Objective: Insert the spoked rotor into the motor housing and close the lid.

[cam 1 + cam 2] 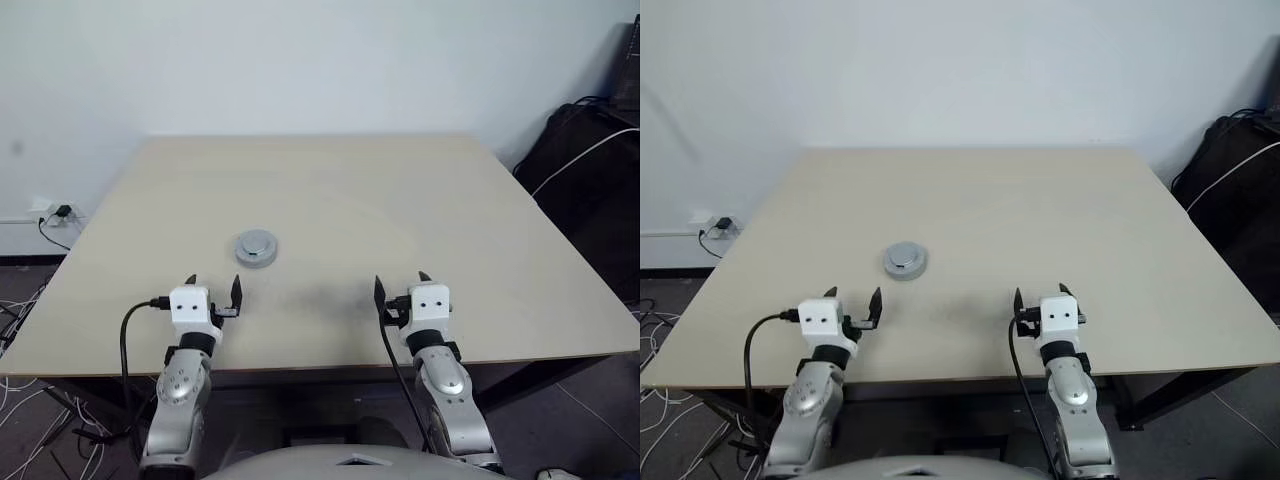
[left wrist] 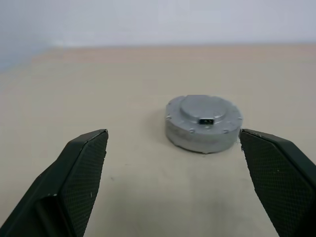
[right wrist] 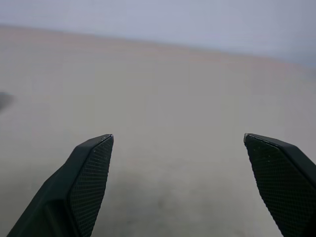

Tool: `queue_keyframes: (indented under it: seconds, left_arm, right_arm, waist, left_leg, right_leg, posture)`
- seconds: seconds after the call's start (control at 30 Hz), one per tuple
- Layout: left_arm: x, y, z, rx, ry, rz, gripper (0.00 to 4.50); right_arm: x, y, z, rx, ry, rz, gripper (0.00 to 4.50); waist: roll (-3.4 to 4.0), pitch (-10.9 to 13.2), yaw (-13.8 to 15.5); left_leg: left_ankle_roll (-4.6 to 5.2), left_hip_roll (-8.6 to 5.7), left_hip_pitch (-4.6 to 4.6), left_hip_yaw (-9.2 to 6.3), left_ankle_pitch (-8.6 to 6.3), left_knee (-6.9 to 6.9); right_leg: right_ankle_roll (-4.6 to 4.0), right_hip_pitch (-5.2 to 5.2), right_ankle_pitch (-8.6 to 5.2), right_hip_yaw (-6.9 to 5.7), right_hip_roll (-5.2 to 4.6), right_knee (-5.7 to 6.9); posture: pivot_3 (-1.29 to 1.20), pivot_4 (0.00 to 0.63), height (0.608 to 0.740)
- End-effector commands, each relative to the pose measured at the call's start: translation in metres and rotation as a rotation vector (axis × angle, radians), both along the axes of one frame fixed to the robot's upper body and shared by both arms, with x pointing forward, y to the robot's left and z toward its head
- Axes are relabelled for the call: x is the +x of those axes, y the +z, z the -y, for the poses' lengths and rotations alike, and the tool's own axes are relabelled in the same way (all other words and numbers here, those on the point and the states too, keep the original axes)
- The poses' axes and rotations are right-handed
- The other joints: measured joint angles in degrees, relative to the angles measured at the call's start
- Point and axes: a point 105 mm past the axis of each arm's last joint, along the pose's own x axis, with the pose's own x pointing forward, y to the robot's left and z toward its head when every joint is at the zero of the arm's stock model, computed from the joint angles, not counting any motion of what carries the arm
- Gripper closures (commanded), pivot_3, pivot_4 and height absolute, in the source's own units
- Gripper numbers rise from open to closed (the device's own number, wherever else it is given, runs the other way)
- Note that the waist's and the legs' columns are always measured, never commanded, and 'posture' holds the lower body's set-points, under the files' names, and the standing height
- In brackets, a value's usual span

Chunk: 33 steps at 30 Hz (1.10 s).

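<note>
The lid [image 1: 257,247] is a round silver-grey disc with a slightly raised centre. It lies flat on the beige table [image 1: 420,200], left of the middle. In the left wrist view the lid [image 2: 203,122] shows a small dark slot on top. The spoked rotor is hidden from view. My left gripper [image 1: 213,283] stands open and empty near the table's front edge, a short way in front of the lid. My right gripper [image 1: 401,280] is also open and empty at the front edge, well to the right of the lid, over bare tabletop.
A black bag [image 1: 590,150] with a white cable stands beyond the table's right edge. A wall socket [image 1: 55,213] and loose cables lie at floor level to the left. A pale wall rises behind the table.
</note>
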Motion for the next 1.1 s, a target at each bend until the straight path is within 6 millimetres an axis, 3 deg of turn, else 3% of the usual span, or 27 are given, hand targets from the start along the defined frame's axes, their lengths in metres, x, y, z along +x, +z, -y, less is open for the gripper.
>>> queue_keyframes:
  seconds: [0.03,0.3,1.1]
  left_arm:
    - [0.000,0.010,0.003,0.001,0.011,0.067,0.02]
    - [0.000,0.009,0.005,-0.029,0.035,0.064,0.02]
    - [0.002,0.009,0.005,-0.015,-0.014,0.061,0.02]
  right_arm:
    - [-0.002,0.015,0.004,-0.008,-0.019,0.079,0.00]
    - [-0.004,0.005,0.003,0.092,-0.025,0.019,0.00]
    - [-0.004,0.014,-0.011,0.101,0.006,-0.013,0.00]
  waist:
    - [0.08,0.11,0.01]
    - [0.04,0.30,-0.01]
    - [0.09,0.41,0.00]
  left_leg:
    - [0.06,0.00,0.00,0.00,0.03,0.00]
    - [0.28,0.04,0.02,0.01,0.14,0.06]
    - [0.35,0.04,-0.01,0.00,0.10,0.04]
  right_leg:
    - [0.00,0.01,-0.01,-0.02,0.00,0.00]
    - [0.34,0.07,-0.19,-0.16,-0.04,0.01]
    - [0.31,0.03,-0.21,-0.22,-0.07,-0.02]
  posture:
    - [0.00,0.000,0.740]
    - [0.00,0.000,0.740]
    - [0.00,0.000,0.740]
